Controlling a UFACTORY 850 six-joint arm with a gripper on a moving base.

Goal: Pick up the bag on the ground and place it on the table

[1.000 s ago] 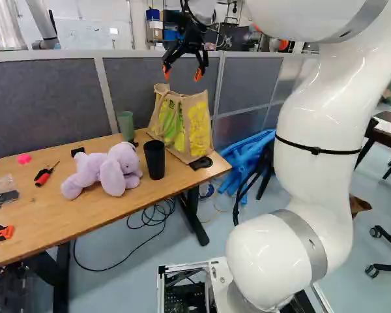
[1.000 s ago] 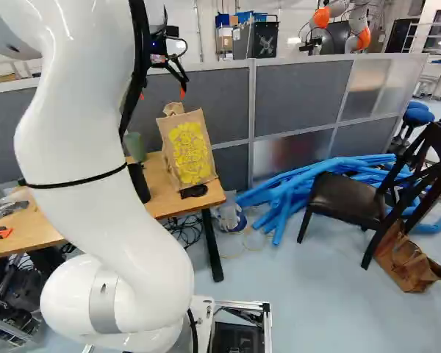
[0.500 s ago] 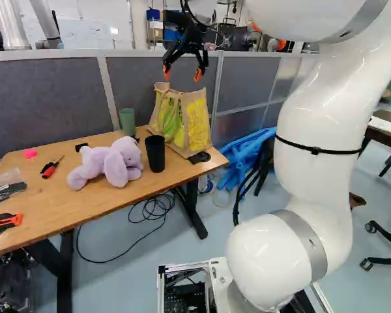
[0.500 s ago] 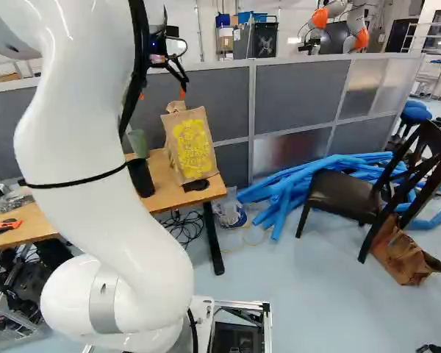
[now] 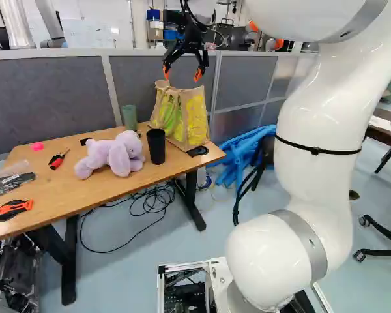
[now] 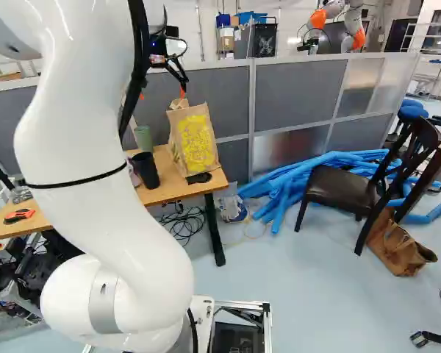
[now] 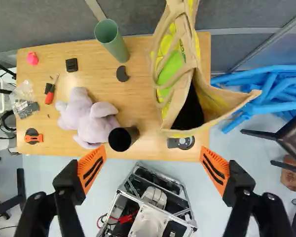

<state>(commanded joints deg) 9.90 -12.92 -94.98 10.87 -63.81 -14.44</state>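
Locate brown handbag (image 6: 400, 254) on floor (image 6: 309, 294), just beside chair (image 6: 341, 193). Note gripper (image 7: 153, 149) with fingers spread open, empty, well apart from chair. Expect soft, sagging walls, moderate weight; pinch upper rim, avoiding chair legs.

The tan bag (image 5: 195, 120) at the far corner of the brown table (image 5: 65, 189) is patterned yellow and green, with a green cup (image 5: 129, 118) by the far edge, a black cup (image 5: 156, 147) by the near
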